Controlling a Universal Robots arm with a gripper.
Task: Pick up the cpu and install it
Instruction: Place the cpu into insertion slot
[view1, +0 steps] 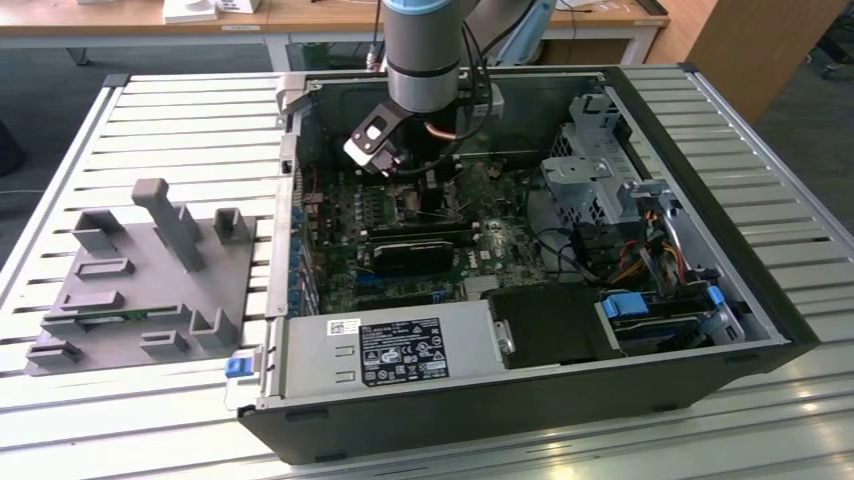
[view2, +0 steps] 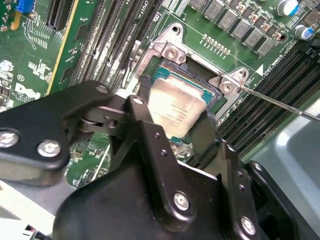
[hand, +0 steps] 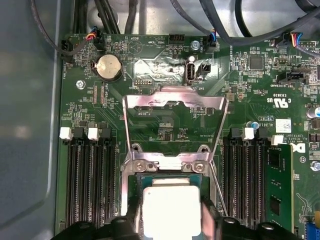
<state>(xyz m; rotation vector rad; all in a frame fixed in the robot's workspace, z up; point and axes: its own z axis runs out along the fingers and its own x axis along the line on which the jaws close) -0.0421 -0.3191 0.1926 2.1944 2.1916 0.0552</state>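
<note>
Gripper is open around cpu over open mobo socket.

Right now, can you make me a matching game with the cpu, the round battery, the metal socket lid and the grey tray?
Things:
1 cpu
2 round battery
3 metal socket lid
4 grey tray

Where or how:
A outside the computer case
B between the open pincer jaws
C flipped open
D on the green board

Pairs: 1-B, 2-D, 3-C, 4-A

Arm vertical, jaws open.
</note>
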